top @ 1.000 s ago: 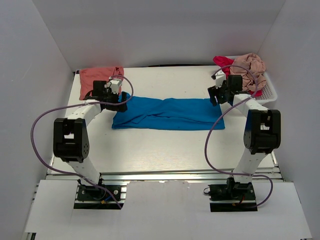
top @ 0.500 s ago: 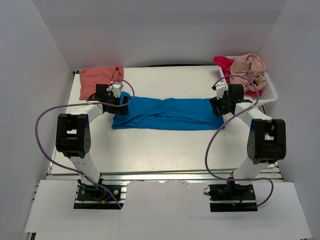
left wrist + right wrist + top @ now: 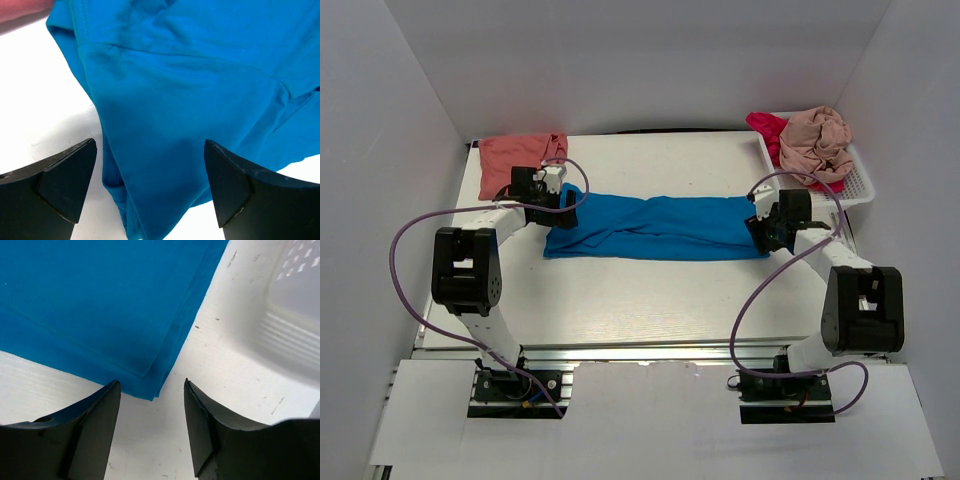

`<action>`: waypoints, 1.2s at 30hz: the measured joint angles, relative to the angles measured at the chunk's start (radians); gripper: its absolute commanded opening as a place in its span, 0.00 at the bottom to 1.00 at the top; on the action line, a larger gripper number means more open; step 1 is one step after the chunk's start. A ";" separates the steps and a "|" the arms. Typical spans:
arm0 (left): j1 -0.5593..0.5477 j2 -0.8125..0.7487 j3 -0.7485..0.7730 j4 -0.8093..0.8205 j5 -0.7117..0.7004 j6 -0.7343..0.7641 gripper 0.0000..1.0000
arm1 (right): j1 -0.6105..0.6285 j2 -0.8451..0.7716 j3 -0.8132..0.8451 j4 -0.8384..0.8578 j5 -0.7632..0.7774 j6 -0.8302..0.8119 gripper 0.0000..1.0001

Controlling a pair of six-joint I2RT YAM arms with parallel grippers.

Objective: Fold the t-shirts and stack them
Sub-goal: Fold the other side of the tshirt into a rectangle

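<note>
Moved: right fingers (image 3: 761,233) from beside basket (image 3: 861,181) down to blue t-shirt (image 3: 660,228) near right corner | now spread, straddling that corner, pinching nothing | left fingers (image 3: 560,203) spread wide over its left end | blue t-shirt flat mid-table (image 3: 650,295) | salmon t-shirt (image 3: 515,152) far left corner | beige-pink t-shirt (image 3: 817,140) and magenta t-shirt (image 3: 767,127) heaped in basket

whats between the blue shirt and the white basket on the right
Only a bare strip of table separates the blue shirt from the basket, clearest in the right wrist view.
</note>
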 measured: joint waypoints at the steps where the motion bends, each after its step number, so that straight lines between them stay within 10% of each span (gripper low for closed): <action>1: 0.000 0.000 0.002 -0.002 0.002 0.000 0.97 | 0.000 0.007 0.000 0.003 -0.003 -0.002 0.58; 11: 0.000 0.000 0.004 -0.014 0.009 0.000 0.97 | 0.000 0.151 0.067 0.006 -0.056 -0.002 0.49; 16: 0.000 0.002 0.004 -0.020 0.010 0.000 0.97 | 0.000 0.169 0.078 0.009 -0.082 -0.011 0.00; 28: 0.000 0.017 0.010 -0.030 0.036 0.000 0.98 | 0.000 0.175 0.110 0.043 -0.107 -0.017 0.00; 36: 0.000 0.059 0.034 -0.053 0.065 0.000 0.98 | 0.000 0.412 0.533 0.050 -0.128 -0.017 0.00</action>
